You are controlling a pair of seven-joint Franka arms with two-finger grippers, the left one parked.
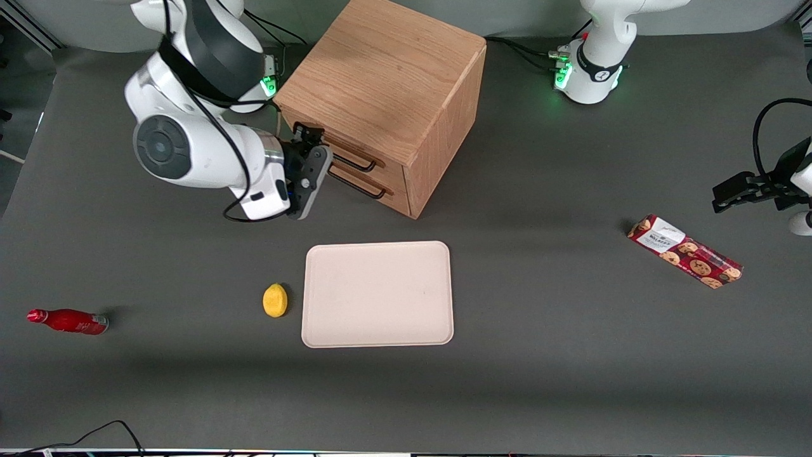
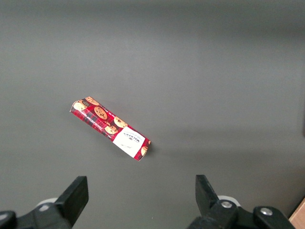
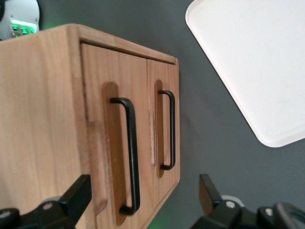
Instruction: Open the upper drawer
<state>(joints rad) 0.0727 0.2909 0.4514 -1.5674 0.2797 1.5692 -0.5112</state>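
The oak cabinet [image 1: 380,76] stands at the table's back, and both of its drawers are closed. The upper drawer [image 3: 97,124] has a light wood front and a long thin black bar handle [image 1: 353,162] [image 3: 132,152]. Just below it is the bottom drawer's matching handle [image 1: 359,188] [image 3: 170,129]. My right gripper [image 1: 319,154] [image 3: 144,195] hovers open just in front of the drawer fronts, at the working arm's end of the handles. Its fingers [image 3: 78,193] stand wide apart, touching nothing.
A cream tray [image 1: 378,294] lies nearer the front camera than the cabinet, with a lemon [image 1: 275,299] beside it. A red bottle [image 1: 68,321] lies toward the working arm's end of the table. A cookie packet [image 1: 685,251] [image 2: 110,129] lies toward the parked arm's end.
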